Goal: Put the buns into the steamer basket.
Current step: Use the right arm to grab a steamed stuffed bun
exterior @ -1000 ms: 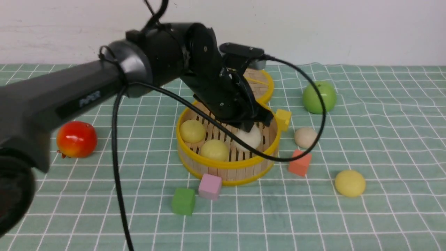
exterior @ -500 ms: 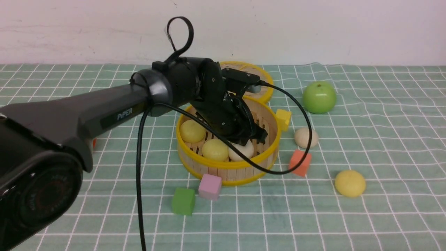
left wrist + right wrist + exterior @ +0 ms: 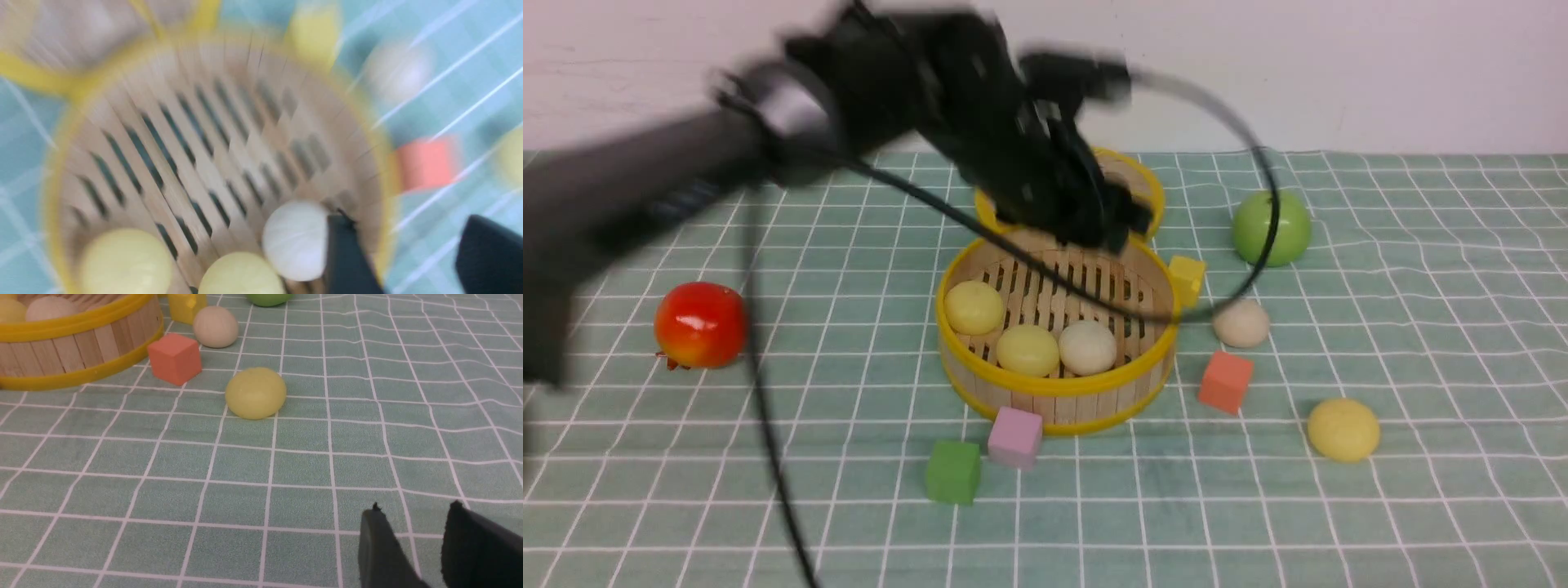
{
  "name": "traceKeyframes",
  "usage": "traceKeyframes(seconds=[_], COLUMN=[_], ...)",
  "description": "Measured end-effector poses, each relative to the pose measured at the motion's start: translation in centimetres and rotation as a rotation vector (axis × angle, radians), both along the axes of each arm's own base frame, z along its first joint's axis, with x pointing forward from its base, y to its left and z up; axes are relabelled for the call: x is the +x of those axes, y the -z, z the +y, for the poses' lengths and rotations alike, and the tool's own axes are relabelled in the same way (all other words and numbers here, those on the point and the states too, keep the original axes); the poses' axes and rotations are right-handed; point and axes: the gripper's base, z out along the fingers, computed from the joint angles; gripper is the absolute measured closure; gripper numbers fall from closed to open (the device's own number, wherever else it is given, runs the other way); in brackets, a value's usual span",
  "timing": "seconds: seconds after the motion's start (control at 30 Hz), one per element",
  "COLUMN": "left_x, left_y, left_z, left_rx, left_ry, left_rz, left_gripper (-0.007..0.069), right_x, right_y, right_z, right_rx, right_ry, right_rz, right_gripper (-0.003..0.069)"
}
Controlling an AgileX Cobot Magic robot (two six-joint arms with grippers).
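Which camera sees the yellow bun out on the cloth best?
The right wrist view: the yellow bun is close, sharp and whole there. The front view shows it whole too, but small. The left wrist view catches only a blurry bit at the picture's edge.

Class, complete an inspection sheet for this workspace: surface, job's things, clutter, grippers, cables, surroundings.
Surface: green checked tablecloth, wrinkled at right.
Job's things: steamer basket holds left yellow bun, middle yellow bun, inside beige bun; loose beige bun and loose yellow bun lie to its right.
Clutter: lid; red apple; green apple; yellow cube, orange cube, pink cube, green cube.
Grippers: left gripper open, empty, over the basket; right gripper open, empty, over cloth.
Cables: black cable crosses over the basket.
Surroundings: white wall.
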Motion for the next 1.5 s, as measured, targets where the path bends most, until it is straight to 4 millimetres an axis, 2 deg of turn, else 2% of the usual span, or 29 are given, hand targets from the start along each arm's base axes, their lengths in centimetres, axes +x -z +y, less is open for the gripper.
traceKeyframes(seconds=[0.03,0.07,0.13,0.2,0.27,0.3,0.33,0.4,0.47,0.5,0.57,0.63,0.67,0.73,0.9,1.07,1.13,1.37,1.5], left_x=[0.0,-2.1,-5.1,-8.1,-11.0,-12.5,-12.4,-16.4,-18.9,-19.2,-22.0,-23.0,-24.4,-26.0,-27.4,-27.5,-27.5,-27.5,-27.5], left_y=[0.1,-3.3,-6.2,-7.2,-7.7,-7.3,-6.8,-5.6,-3.6,-3.4,0.3,1.5,2.9,5.4,7.9,8.6,8.7,8.7,8.7], left_z=[0.0,1.2,2.9,4.6,6.4,7.2,7.2,9.5,11.1,11.3,13.2,13.9,14.9,16.1,17.2,17.3,17.3,17.3,17.3], left_rx=[0.001,-0.038,-0.07,-0.082,-0.1,-0.113,-0.108,-0.169,-0.208,-0.213,-0.26,-0.281,-0.314,-0.344,-0.372,-0.367,-0.366,-0.365,-0.364], left_ry=[0.0,-0.004,-0.006,-0.008,-0.014,-0.019,-0.02,-0.044,-0.069,-0.072,-0.114,-0.13,-0.15,-0.178,-0.206,-0.209,-0.209,-0.207,-0.207], left_rz=[0.002,-0.057,-0.108,-0.125,-0.151,-0.158,-0.15,-0.195,-0.236,-0.241,-0.29,-0.312,-0.352,-0.402,-0.451,-0.437,-0.436,-0.433,-0.432], left_gripper=[0.0334,0.0454,0.0595,0.0638,0.0638,0.0638,0.0638,0.0638,0.0638,0.0638,0.0638,0.0638,0.0638,0.0638,0.0638,0.0638,0.0638,0.0638,0.0638], right_x=[0.0,0.0,0.0,0.0,0.0,0.0,0.0,0.0,0.0,0.0,0.0,0.0,0.0,0.0,0.0,0.0,0.1,0.4,0.3], right_y=[0.0,0.0,0.0,0.0,0.0,0.0,0.0,0.0,0.0,0.0,0.0,0.0,0.0,0.0,0.0,-0.1,-0.1,-2.4,-4.0], right_z=[0.0,0.0,0.0,0.0,0.0,0.0,0.0,0.0,0.0,0.0,0.0,0.0,0.0,0.0,0.0,0.0,0.1,0.4,0.1], right_rx=[0.0,0.0,0.0,0.0,0.0,0.0,0.0,0.0,0.0,0.0,0.0,0.0,0.0,0.0,0.0,0.003,0.058,0.616,0.786], right_ry=[0.0,0.0,0.0,0.0,0.0,0.0,0.0,0.0,0.0,0.0,0.0,0.0,0.0,0.0,0.0,0.0,0.005,0.055,0.066], right_rz=[0.0,0.0,0.0,0.0,0.0,0.0,0.0,0.0,0.0,0.0,0.0,0.0,0.0,0.0,0.0,-0.013,-0.031,-0.239,-0.335], right_gripper=[0.0419,0.0419,0.0419,0.0419,0.0419,0.0419,0.0419,0.0419,0.0419,0.0419,0.0419,0.0419,0.0419,0.0419,0.0419,0.0419,0.0419,0.0419,0.0431])
